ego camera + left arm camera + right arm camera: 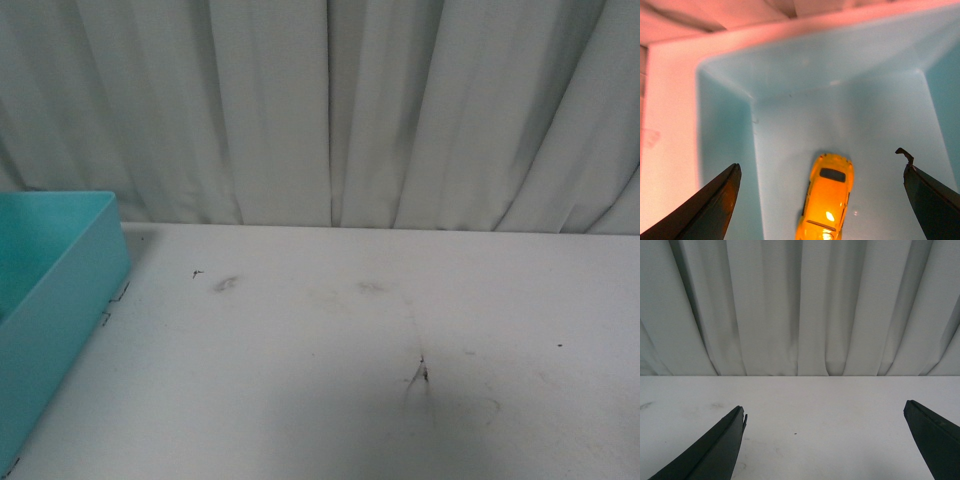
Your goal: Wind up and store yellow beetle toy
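Observation:
The yellow beetle toy (826, 197) lies on the floor of a light blue box (840, 85) in the left wrist view, its dark window showing. My left gripper (821, 172) hangs open above the box, its two dark fingers spread wide on either side of the toy and touching nothing. My right gripper (825, 412) is open over bare white table, nothing between its fingers. In the front view only a corner of the blue box (60, 290) shows at the left edge; the toy and both arms are out of that view.
A white table (350, 350) with a few dark scuff marks (420, 375) stretches ahead. White pleated curtains (330, 110) close off the far side right behind the table edge.

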`<state>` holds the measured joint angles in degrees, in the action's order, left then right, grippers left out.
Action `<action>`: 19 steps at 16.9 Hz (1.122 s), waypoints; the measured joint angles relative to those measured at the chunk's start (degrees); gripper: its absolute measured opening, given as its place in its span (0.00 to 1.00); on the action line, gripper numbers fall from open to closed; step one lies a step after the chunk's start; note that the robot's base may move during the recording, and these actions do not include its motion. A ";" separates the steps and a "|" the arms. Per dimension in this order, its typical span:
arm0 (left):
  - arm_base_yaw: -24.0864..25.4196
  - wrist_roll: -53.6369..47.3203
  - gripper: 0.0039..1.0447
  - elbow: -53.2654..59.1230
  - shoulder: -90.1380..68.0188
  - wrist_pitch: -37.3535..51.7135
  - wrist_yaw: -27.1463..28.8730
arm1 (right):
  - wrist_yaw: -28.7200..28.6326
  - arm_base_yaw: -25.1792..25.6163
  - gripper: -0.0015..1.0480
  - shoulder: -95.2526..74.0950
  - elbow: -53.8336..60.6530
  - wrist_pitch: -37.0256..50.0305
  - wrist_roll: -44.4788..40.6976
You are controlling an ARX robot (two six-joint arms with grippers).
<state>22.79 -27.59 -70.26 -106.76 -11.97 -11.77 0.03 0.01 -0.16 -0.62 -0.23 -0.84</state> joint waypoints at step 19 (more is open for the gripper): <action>-10.45 26.80 0.06 51.30 50.86 48.11 -0.50 | 0.00 0.00 0.94 0.00 0.00 0.00 0.00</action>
<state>12.34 -0.80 -18.96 -55.90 36.14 -12.27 0.03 0.01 -0.16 -0.62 -0.23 -0.84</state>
